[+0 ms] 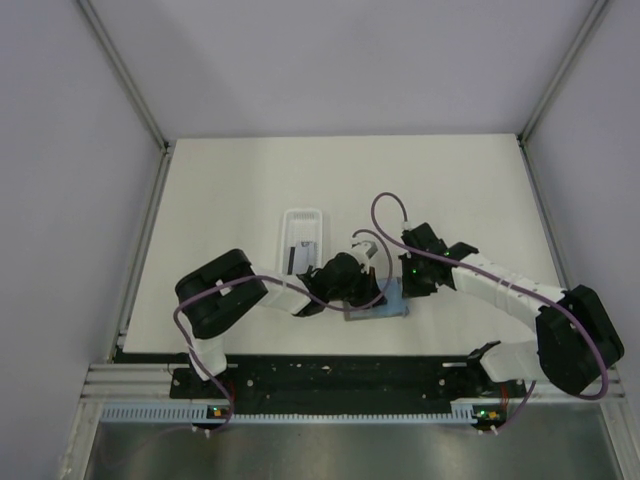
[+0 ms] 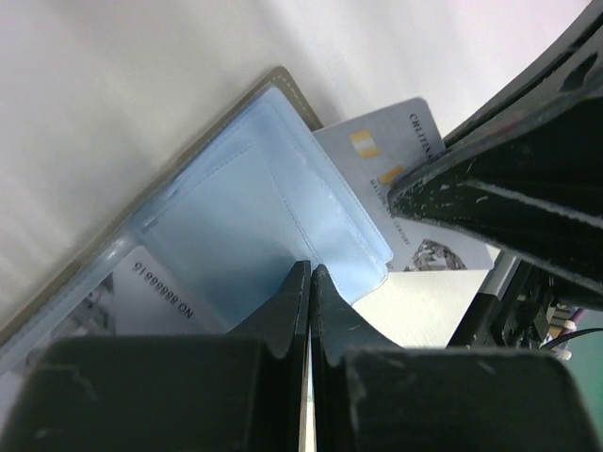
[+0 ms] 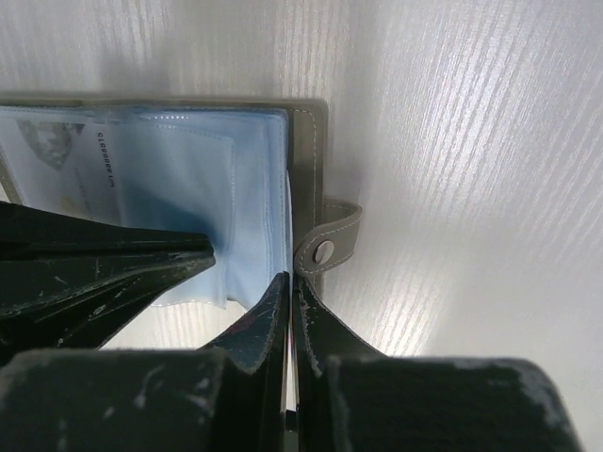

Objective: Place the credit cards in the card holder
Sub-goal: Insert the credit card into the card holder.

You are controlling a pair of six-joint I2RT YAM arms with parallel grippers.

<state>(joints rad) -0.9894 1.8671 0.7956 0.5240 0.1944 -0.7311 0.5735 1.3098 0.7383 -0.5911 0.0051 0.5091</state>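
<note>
The card holder [image 1: 388, 309] lies open on the table between my two grippers, showing bluish pockets [image 2: 236, 188] and a grey cover with a snap strap [image 3: 330, 247]. One pale credit card [image 2: 377, 151] sticks out of a pocket beside the right gripper's fingers [image 2: 509, 188]. Another card [image 2: 155, 297] sits in a pocket at the lower left. My left gripper [image 2: 311, 273] is shut with its tips on the blue pockets. My right gripper [image 3: 291, 280] is shut with its tips at the holder's edge, next to the strap. More cards [image 1: 304, 256] lie in the tray.
A long white tray [image 1: 302, 216] stands just behind the left gripper. Both arms crowd the near middle of the table [image 1: 450, 190]. White walls close in the table at the back and sides.
</note>
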